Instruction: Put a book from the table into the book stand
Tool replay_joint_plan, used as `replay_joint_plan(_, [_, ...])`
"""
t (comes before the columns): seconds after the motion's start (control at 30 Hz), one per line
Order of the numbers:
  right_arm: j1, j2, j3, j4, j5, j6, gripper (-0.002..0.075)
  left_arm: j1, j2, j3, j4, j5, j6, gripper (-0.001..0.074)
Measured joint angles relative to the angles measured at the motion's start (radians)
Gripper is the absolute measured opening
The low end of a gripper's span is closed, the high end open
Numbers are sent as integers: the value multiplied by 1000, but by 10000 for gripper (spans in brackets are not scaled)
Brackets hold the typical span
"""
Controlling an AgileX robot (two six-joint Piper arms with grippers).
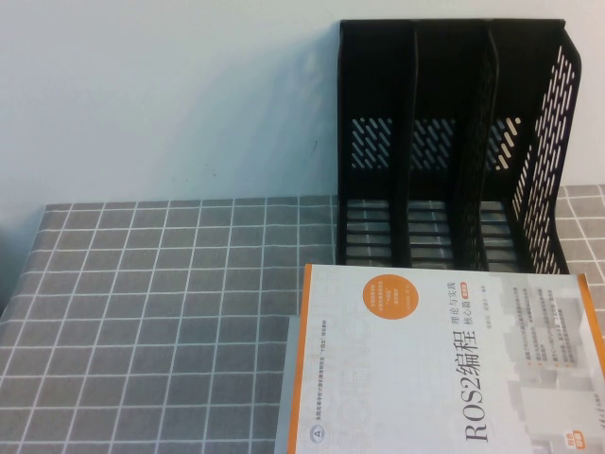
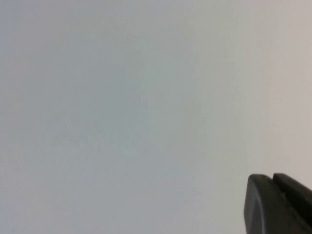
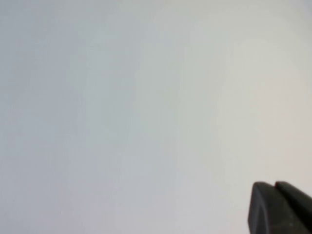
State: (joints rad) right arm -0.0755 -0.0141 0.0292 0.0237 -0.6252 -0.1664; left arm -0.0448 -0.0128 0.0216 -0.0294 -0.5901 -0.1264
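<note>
The book (image 1: pixel 454 369) lies flat on the table (image 1: pixel 151 312), cover up, with the black "ROS2" title, an orange circle and an orange strip along its edges. It sits at the near right part of the grey cloth with the white grid, and its near side and right side run out of the high view. A pale grey edge shows under its left side; I cannot tell what this is.

The book stand (image 1: pixel 454 142) is upright at the far side of the table, just behind the book and against the pale wall. Its three compartments are open toward the camera and nothing is inside them. The walls are slotted, and the right wall slopes down to the front.

No arm appears in the high view. The left gripper (image 2: pixel 275 204) shows only in the left wrist view, as two dark finger ends pressed together, closed on nothing, in front of a plain pale surface. The right gripper (image 3: pixel 278 207) looks the same in the right wrist view: two dark tips side by side, closed, holding nothing. Neither hand is near the book or the stand in these views.
</note>
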Motion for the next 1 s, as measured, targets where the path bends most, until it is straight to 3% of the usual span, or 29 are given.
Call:
replay_joint_plan(0.13, [0, 0, 0, 17, -53, 2, -3, 0, -2, 0, -7, -32, 0, -3])
replay_joint_plan(0.33, [0, 0, -3, 69, 2, 4, -3, 0, -2, -3, -30, 96, -51, -3])
replay_joint_plan(0.6, [0, 25, -272, 169, 682, -3, -3, 0, -2, -209, -23, 569, -83, -3])
replay_joint_plan(0.8, [0, 177, -490, 176, 925, -3, -3, -2, 99, -383, -71, 1001, -94, -3])
replay_joint_plan(1.0, [0, 451, -575, 215, 1142, -5, -3, -2, 223, -440, -402, 1075, 31, -3])
